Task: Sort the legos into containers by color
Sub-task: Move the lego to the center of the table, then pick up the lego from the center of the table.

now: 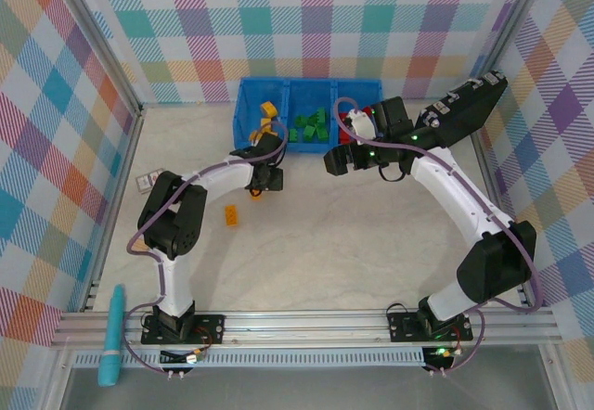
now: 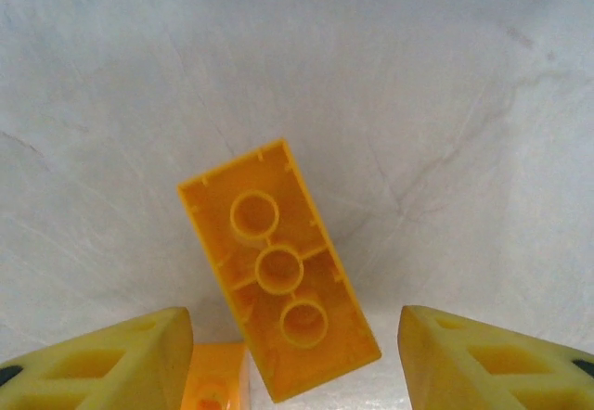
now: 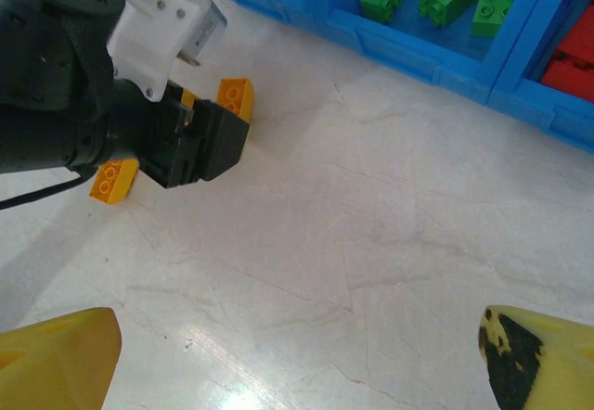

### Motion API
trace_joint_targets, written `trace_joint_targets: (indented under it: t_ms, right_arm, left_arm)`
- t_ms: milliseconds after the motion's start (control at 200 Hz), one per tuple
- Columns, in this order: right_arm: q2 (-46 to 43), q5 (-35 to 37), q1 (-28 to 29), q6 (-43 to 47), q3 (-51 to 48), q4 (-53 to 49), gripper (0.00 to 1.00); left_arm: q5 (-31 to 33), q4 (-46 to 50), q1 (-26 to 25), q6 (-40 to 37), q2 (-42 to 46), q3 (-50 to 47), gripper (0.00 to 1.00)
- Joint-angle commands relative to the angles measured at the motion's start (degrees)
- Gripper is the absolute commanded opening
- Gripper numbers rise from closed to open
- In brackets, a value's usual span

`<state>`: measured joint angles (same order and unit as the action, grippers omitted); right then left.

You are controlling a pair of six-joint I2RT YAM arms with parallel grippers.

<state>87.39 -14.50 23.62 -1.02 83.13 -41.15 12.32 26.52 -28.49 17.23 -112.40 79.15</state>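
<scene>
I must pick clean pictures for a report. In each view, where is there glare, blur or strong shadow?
Top external: even light, sharp, only soft shadows on the table. Left wrist: the orange brick is fairly sharp, the left claw's fingers blurred. Right wrist: glare on the table near the bottom edge, the right claw's fingers out of focus.

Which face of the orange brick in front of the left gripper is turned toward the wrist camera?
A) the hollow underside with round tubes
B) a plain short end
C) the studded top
A: the orange brick shows three round tubes inside a hollow shell, seen between the fingers of the open left gripper.
</scene>
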Motion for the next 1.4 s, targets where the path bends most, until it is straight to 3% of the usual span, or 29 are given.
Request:
trace_joint_targets:
  t_ms: [0,330,805,920,1120,1300,1395]
  right_arm:
    - [-1.0,-0.2,0.1,0.5,-0.7,0.9,0.99]
    - [-0.4,-0.3,0.1,0.7,0.2,0.7,0.99]
    - [0.3,0.6,0.1,1.2,0.8,0.1,0.99]
    - [0.5,0.9,0.1,1.4,0.8,0.1,0.99]
    - [0.9,1.2,0.1,1.5,1.1,0.0,0.99]
    - [1.3,2.0,0.0,2.1,1.5,-0.3,0.99]
    - [1.7,2.2,0.0,2.1,1.9,-0.4,0.99]
  left_arm:
    - [3.3,2.7,-0.4,-1.9,2.5,3.6,0.62]
    - [7.7,2.5,0.2,-2.3,-1.4,6.0,0.63]
    - [2.5,0.6,1.9,3.3,-8.5,8.3,0.60]
    - [1.2,-0.6,2.3,4.2,-9.5,7.9,0.56]
    - [-0.9,-1.6,3.0,5.6,-11.1,8.8,0.39]
    - [-0.3,-1.5,3.6,4.8,-10.0,9.9,0.26]
    - [1.7,-2.4,4.3,4.2,-7.9,10.8,0.25]
